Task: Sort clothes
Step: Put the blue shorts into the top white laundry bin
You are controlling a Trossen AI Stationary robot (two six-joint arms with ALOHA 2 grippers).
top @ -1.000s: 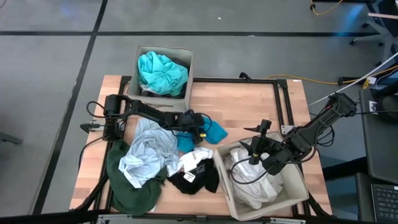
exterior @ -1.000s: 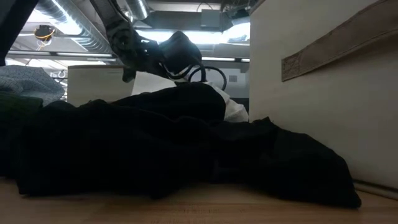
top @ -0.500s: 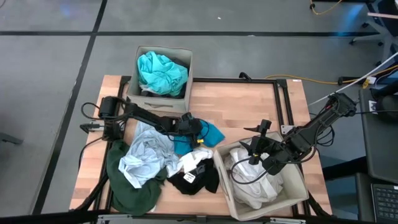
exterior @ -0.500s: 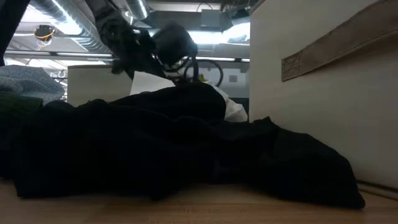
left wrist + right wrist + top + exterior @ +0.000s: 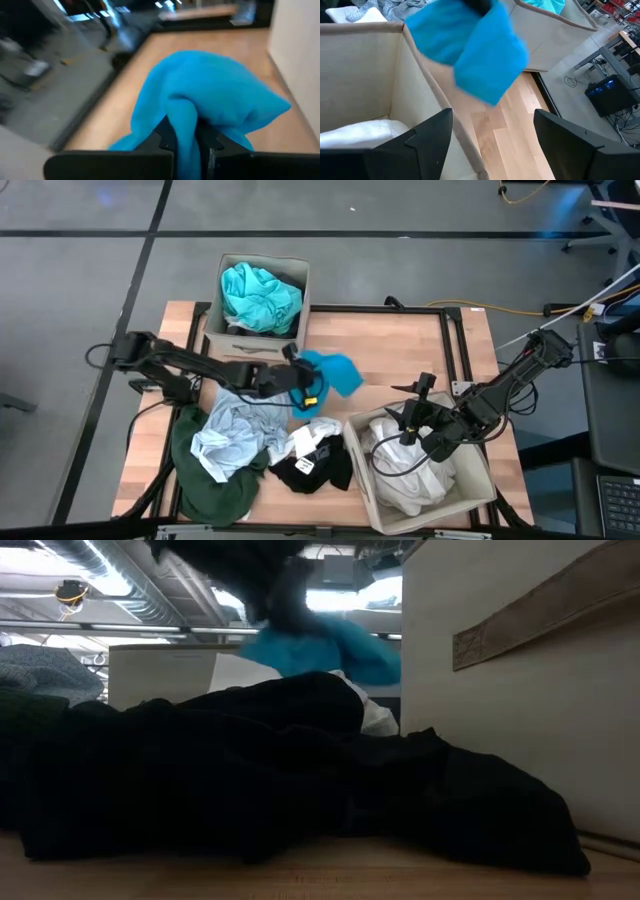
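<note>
Fingers of the left gripper (image 5: 186,142) are clenched on a bright blue garment (image 5: 325,372), holding it lifted above the middle of the table (image 5: 400,350). In the left wrist view the cloth bunches between the two dark fingers and balloons out past them.

Nearest the front edge lies the unsorted pile: a dark green garment (image 5: 205,480) at the left corner, a pale blue one (image 5: 232,430) on top of it, then a white piece (image 5: 312,438) and a black one (image 5: 315,468) just beside the near box (image 5: 482,470). That box sits at the front right and holds white cloth (image 5: 410,480). The right gripper (image 5: 412,430) hangs over it with fingers spread wide and empty, as the right wrist view shows.

Mid-table, the blue garment hangs from the left gripper, trailing toward the right.

At the far edge stands the second box (image 5: 300,280), already holding teal cloth (image 5: 260,295). It lies beyond and a little left of the held garment, nearer the left arm than the right. Judging by colour, this far box is the likely target, so the carry would go away from the pile, toward the far side.
</note>
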